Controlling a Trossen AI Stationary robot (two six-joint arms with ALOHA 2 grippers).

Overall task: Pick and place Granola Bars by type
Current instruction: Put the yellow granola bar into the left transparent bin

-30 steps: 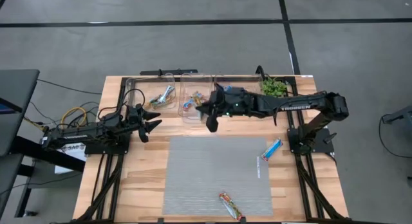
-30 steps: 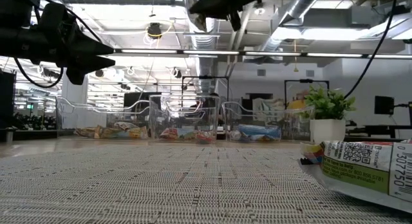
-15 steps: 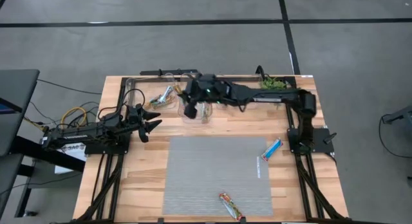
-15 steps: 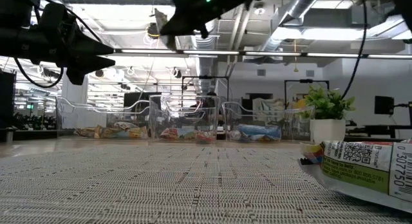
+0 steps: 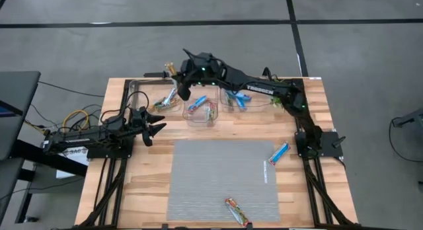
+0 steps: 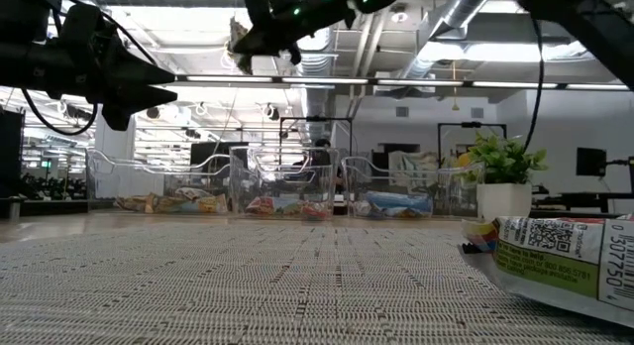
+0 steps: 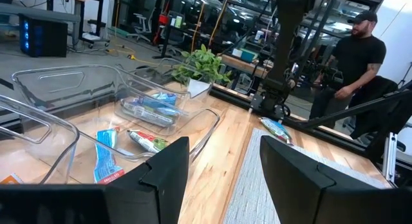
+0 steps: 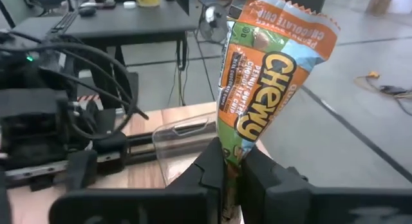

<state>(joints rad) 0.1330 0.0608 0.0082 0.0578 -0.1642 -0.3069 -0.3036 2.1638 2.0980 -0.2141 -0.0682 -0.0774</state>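
My right gripper [image 5: 177, 76] reaches over the far left of the table, high above the left clear bin [image 5: 153, 98], shut on an orange-and-green granola bar [image 8: 267, 76]; in the low view it shows up high [image 6: 260, 26]. Further bars lie in the three bins. A blue bar [image 5: 279, 153] lies flat at the mat's right edge, and a green-and-orange bar [image 5: 236, 211] lies near the mat's near edge. My left gripper [image 5: 156, 125] hovers open over the table's left side, its fingers [image 7: 168, 169] spread, touching nothing. My right gripper pinches the orange-and-green bar by one end [image 8: 232, 152] between its two fingers. The rest of the bar sticks out past the fingertips, toward the table's far left. It is lifted clear, well above the bins.
The middle bin [image 5: 201, 110] and right bin [image 5: 238, 99] stand beside the left one along the far edge. A small potted plant [image 5: 283, 88] sits at the far right. A grey mat [image 5: 221, 180] covers the table's middle. A person [image 7: 357, 60] stands beyond the table.
My right arm has swung along the far edge toward the table's left and far side, from over the middle bin to above the left bin, carrying the bar with it and staying high. The bars on the mat have not moved.
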